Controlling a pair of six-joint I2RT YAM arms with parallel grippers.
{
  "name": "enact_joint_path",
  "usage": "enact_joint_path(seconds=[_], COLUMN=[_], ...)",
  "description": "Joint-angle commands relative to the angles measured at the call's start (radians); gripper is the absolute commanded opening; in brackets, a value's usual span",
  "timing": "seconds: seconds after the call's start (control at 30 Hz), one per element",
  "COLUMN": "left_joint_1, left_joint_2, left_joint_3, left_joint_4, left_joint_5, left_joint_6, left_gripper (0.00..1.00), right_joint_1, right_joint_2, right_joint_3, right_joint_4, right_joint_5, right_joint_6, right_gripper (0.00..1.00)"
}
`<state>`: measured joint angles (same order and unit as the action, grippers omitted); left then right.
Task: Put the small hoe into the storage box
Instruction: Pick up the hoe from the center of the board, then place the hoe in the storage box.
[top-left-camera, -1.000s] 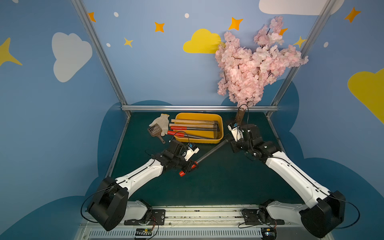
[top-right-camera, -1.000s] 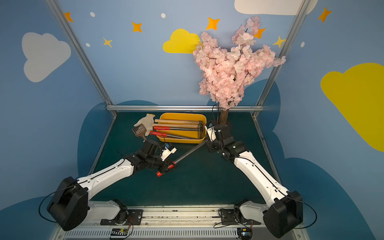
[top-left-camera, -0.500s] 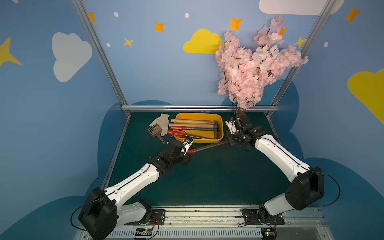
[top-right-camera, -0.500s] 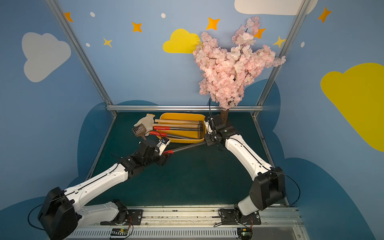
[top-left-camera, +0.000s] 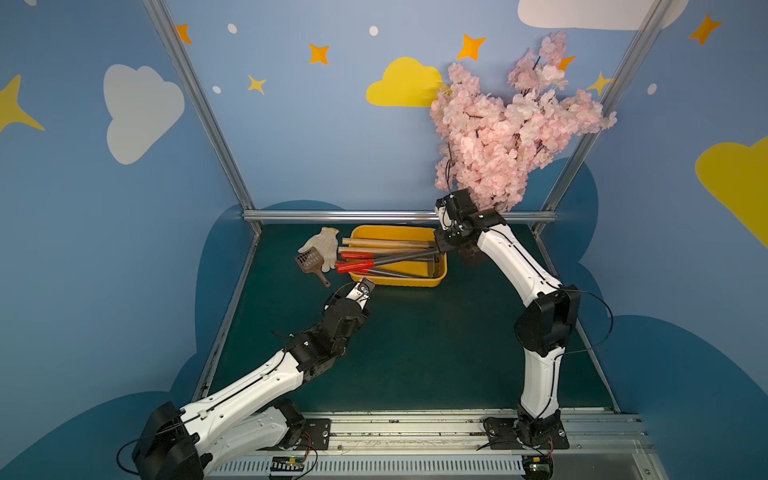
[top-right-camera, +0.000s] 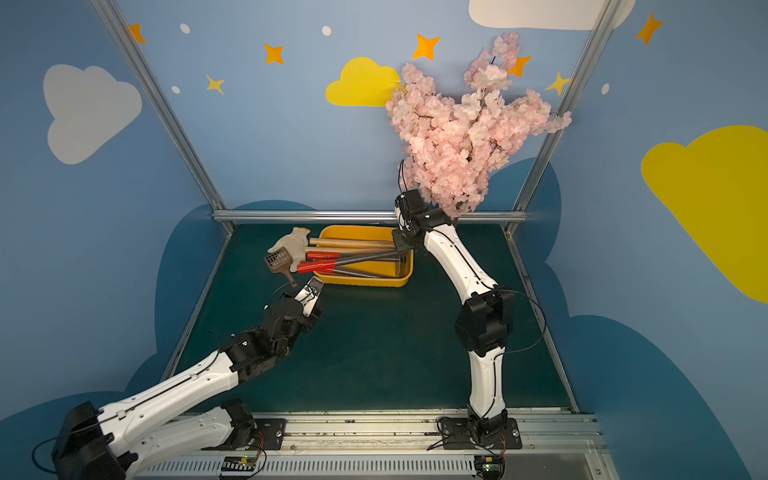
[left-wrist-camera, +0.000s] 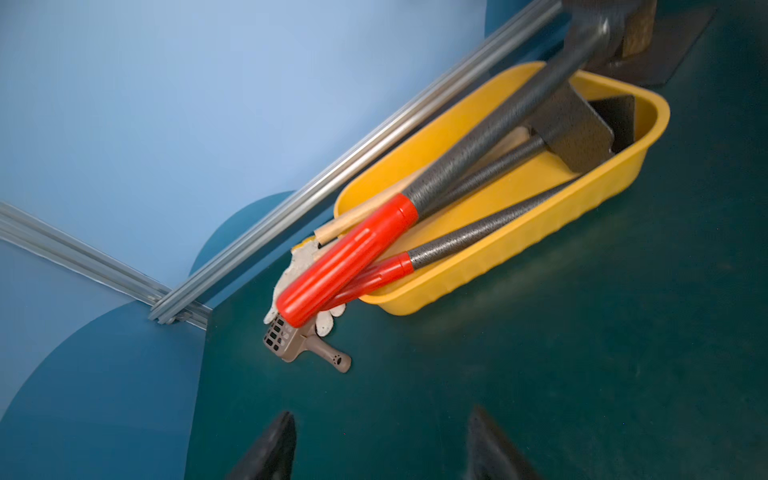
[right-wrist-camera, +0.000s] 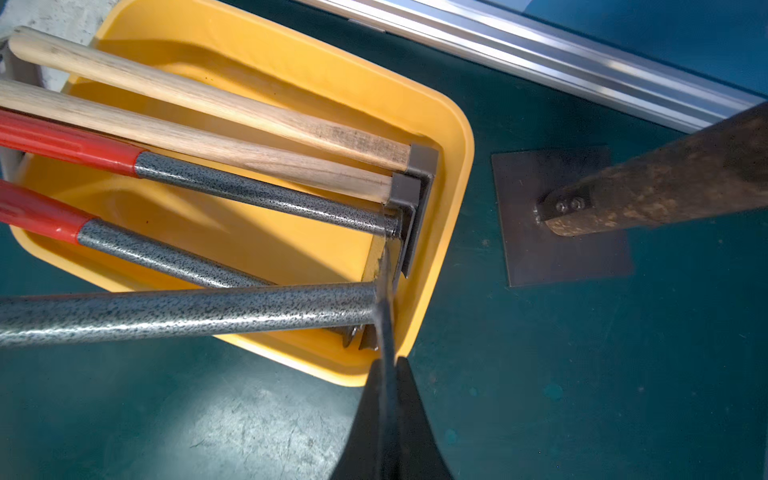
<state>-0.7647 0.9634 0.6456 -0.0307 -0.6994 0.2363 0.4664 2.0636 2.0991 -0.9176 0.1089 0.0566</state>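
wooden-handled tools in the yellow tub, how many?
2. Both in the storage box: far wooden handle nearest the back wall, near wooden handle beside it. None seems hidden.

Bright overhead light. In a top view the posts (top-left-camera: 199, 108) splay toward the upper corners. My left fingertips (left-wrist-camera: 270, 449) blur softly; handles (right-wrist-camera: 208, 99) shadow the storage box (right-wrist-camera: 249, 232) floor.

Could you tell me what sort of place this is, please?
Probably a staged, garden-themed robot cell: cloud-painted walls, an artificial blossom tree, and a storage box of long-handled tools.
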Motion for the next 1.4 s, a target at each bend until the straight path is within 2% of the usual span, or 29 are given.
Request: enact_joint_path(seconds=[0.0, 0.4, 1.37], left_joint_1=[0.007, 0.038, 0.076], left_joint_2=[-0.032, -0.013, 0.017], left_joint_3=[-0.005, 0.006, 0.009], left_joint_4=[0.054, 0.034, 0.03], left_joint_5=[-0.035, 0.017, 0.063], left_joint_6=[-0.006, -0.055, -0.084], left_gripper=[0.66, 0.66, 0.66], right_joint_1=[0.002, 0.003, 0.002], right_joint_2=[0.02, 0.078, 0.254], right_joint_3=[0.059, 0.067, 0.164], right_joint_4=[-0.024, 0.019, -0.005], right_joint_5=[-0.066, -0.107, -0.103], right_joint_6=[0.026, 0.076, 0.09], right_gripper=[0.0, 0.0, 0.0])
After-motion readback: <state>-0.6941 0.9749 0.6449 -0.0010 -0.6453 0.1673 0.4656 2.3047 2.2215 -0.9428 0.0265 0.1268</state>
